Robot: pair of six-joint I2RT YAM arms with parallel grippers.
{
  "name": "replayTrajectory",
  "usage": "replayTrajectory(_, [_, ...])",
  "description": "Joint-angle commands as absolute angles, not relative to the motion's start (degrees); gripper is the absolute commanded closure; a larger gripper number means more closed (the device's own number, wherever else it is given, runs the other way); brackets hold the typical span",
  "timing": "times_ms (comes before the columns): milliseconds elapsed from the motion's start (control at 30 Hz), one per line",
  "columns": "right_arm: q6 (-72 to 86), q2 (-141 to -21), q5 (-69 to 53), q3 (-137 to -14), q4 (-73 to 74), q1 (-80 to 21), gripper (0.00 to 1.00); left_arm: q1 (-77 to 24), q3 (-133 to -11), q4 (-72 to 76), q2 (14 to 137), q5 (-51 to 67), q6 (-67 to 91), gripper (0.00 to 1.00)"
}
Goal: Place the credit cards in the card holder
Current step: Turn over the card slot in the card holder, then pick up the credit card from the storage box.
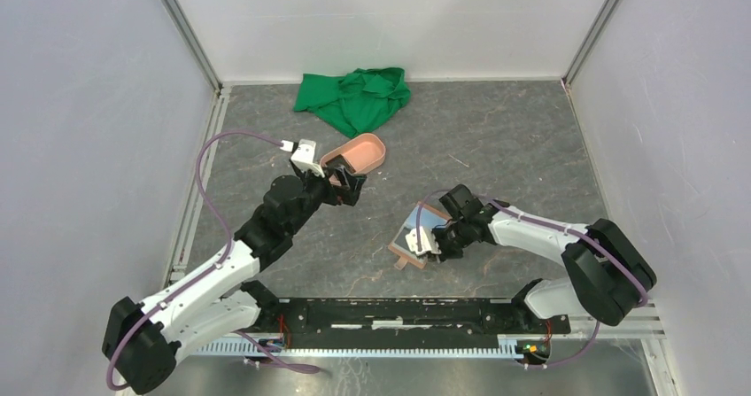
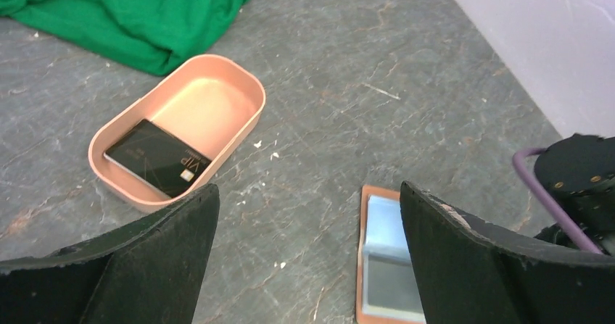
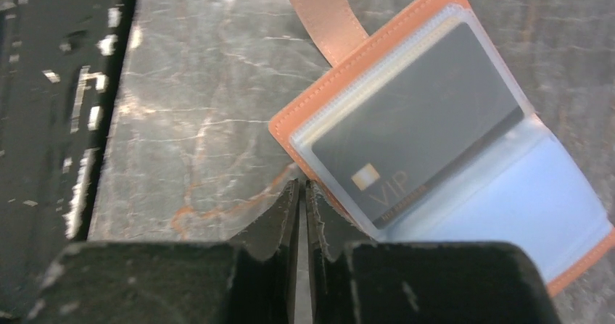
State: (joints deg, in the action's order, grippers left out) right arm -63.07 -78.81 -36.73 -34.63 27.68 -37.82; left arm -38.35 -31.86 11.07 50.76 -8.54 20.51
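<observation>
The tan-brown card holder [image 1: 410, 239] lies open on the table, tab toward the near edge. In the right wrist view its clear sleeves [image 3: 341, 74] hold a dark grey VIP card [image 3: 413, 121] and a light blue card [image 3: 522, 201]. My right gripper [image 3: 302, 185] is shut with nothing visible between its fingers, its tips at the holder's near edge [image 1: 434, 239]. A black VIP card [image 2: 156, 157] lies in the salmon-pink tray [image 2: 243, 128]. My left gripper [image 2: 308, 188] is open and empty, hovering at the tray's near end [image 1: 345, 183]. The holder also shows in the left wrist view [image 2: 384, 259].
A crumpled green cloth [image 1: 354, 99] lies at the back of the table, just behind the pink tray [image 1: 365, 152]. White walls close in the left, right and back sides. A black rail [image 1: 398, 312] runs along the near edge between the arm bases.
</observation>
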Motion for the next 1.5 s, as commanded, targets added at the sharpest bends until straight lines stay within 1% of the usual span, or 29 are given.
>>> replayTrajectory(0, [-57.36, -77.36, -31.51, -36.11, 17.95, -37.85, 0.87, -37.46, -31.74, 7.50, 50.10, -9.89, 19.43, 0.00])
replayTrajectory(100, [-67.33, -76.86, -38.07, -40.20, 30.93, -37.36, 0.82, -36.66, -32.59, 7.48, 52.75, -8.99, 18.69, 0.00])
replayTrajectory(167, [-74.70, -77.04, -42.28, -44.51, 41.71, -35.97, 0.82, -35.02, -36.22, 4.08, 56.80, -7.68, 19.27, 0.00])
replayTrajectory(233, [-76.12, -75.42, -44.45, -47.20, 46.06, -33.33, 0.81, -32.56, -41.54, -0.50, 61.53, -5.19, 20.10, 0.00])
replayTrajectory(300, [-71.66, -72.33, -45.03, -48.51, 43.32, -30.51, 0.79, -30.67, -46.95, -5.32, 66.62, -4.94, 22.11, 0.00])
replayTrajectory(333, [-67.33, -70.88, -44.60, -48.92, 40.81, -29.33, 0.77, -30.04, -49.34, -7.29, 69.30, -5.80, 23.46, 0.00])
replayTrajectory(367, [-63.56, -69.47, -43.98, -49.56, 37.55, -28.16, 0.73, -29.56, -51.88, -8.98, 71.75, -6.64, 24.48, 0.00])
replayTrajectory(433, [-57.83, -68.39, -43.24, -51.73, 34.49, -26.73, 0.58, -29.15, -56.32, -12.03, 76.35, -7.86, 25.28, 0.00])
replayTrajectory(467, [-56.24, -68.81, -43.79, -53.21, 33.97, -26.28, 0.53, -29.10, -58.04, -13.36, 78.13, -9.08, 25.89, 0.00])
replayTrajectory(600, [-50.29, -72.71, -47.50, -55.98, 31.20, -25.21, 0.50, -29.09, -60.63, -13.93, 82.91, -14.03, 31.14, 0.03])
replayTrajectory(700, [-46.37, -73.73, -47.52, -52.67, 25.46, -22.53, 0.50, -29.09, -59.04, -12.54, 83.43, -16.22, 33.27, 0.04])
replayTrajectory(767, [-42.42, -73.29, -51.63, -49.71, 21.98, -18.94, 0.50, -29.09, -56.22, -9.38, 82.28, -17.46, 32.38, 0.04])
replayTrajectory(833, [-41.66, -72.51, -55.57, -47.28, 20.96, -16.43, 0.50, -29.00, -53.81, -6.65, 81.68, -20.48, 32.55, 0.04])
replayTrajectory(933, [-41.25, -71.35, -55.94, -45.59, 19.51, -14.76, 0.50, -27.81, -53.06, -8.10, 83.23, -25.99, 36.59, 0.05])
replayTrajectory(1100, [-41.22, -72.53, -56.78, -45.27, 19.51, -14.52, 0.50, -25.15, -53.08, -8.87, 87.85, -25.87, 42.05, 0.14])
replayTrajectory(1233, [-42.30, -73.95, -56.26, -45.70, 20.91, -14.54, 0.50, -24.23, -53.43, -6.91, 90.24, -25.39, 42.41, 0.28])
replayTrajectory(1300, [-42.53, -73.97, -56.03, -45.62, 21.02, -14.51, 0.50, -24.04, -54.13, -7.34, 91.62, -24.85, 42.14, 0.32])
replayTrajectory(1400, [-42.63, -74.08, -55.81, -45.44, 20.92, -14.53, 0.50, -23.94, -53.79, -6.88, 92.52, -24.34, 42.03, 0.41])
replayTrajectory(1467, [-42.80, -74.17, -55.60, -45.37, 20.96, -14.58, 0.50, -23.70, -53.45, -6.28, 92.92, -23.73, 42.01, 0.49])
